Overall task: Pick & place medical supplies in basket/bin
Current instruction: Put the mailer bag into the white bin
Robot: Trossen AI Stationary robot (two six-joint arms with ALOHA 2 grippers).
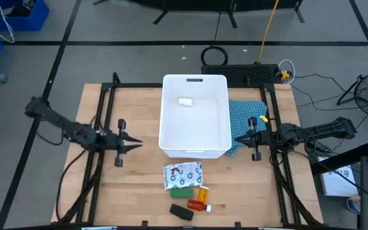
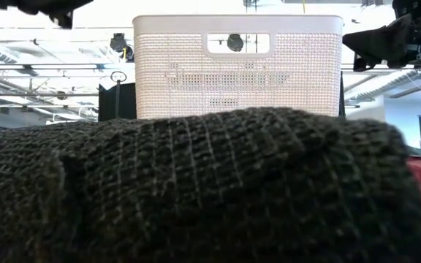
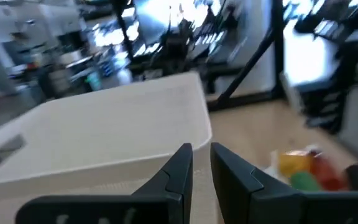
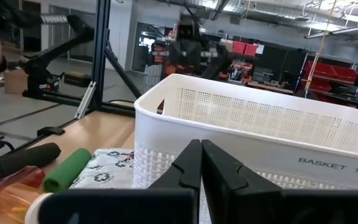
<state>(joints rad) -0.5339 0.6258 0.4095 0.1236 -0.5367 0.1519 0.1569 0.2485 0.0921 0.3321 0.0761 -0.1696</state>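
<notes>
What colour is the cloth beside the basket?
Blue cloth, best seen in the high view, right of the white basket.

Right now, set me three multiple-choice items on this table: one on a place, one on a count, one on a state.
1. Where does the blue cloth lie?
A. inside the basket
B. beside the basket, on the right arm's side
C. under the packet

2. How many items lie inside the basket?
A. one
B. three
C. none

3. How do the right gripper fingers stand?
A. wide open
B. shut on the cloth
C. shut, holding nothing

Key: B, the cloth shows at the basket's right wall; A, only the small white bottle lies inside; C, the fingers meet with nothing between.
</notes>
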